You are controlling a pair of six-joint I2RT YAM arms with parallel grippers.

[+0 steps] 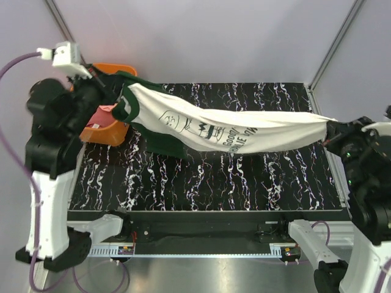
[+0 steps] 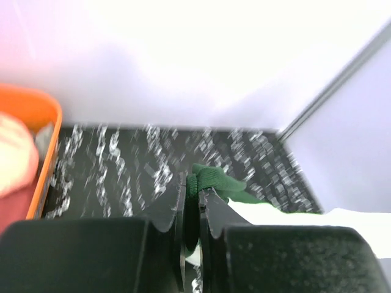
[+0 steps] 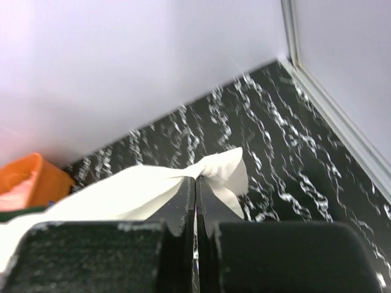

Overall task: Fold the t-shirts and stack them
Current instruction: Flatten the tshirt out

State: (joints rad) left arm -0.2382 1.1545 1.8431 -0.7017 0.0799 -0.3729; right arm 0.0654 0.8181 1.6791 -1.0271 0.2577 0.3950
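Now, at the table's (image 1: 201, 183) far left corner you have an orange bin (image 1: 109, 135) with pink cloth (image 1: 102, 115) bunched inside it. Just over the bin's right side, your left gripper (image 2: 192, 194) has its jaws pressed almost together on a green fold of the tee (image 1: 244, 131); whether that fold is sleeve or collar I cannot tell. From there the tee runs as a long, taut band across the far half of the table to its right edge. It is lifted at both ends, and a dark green part hangs below it left of centre. The black face and lettering show on the cream cloth, facing up. At the right edge your right gripper (image 3: 195, 183) pinches a bunched cream end of the tee, and a tuft of cloth pokes out past the fingertips.
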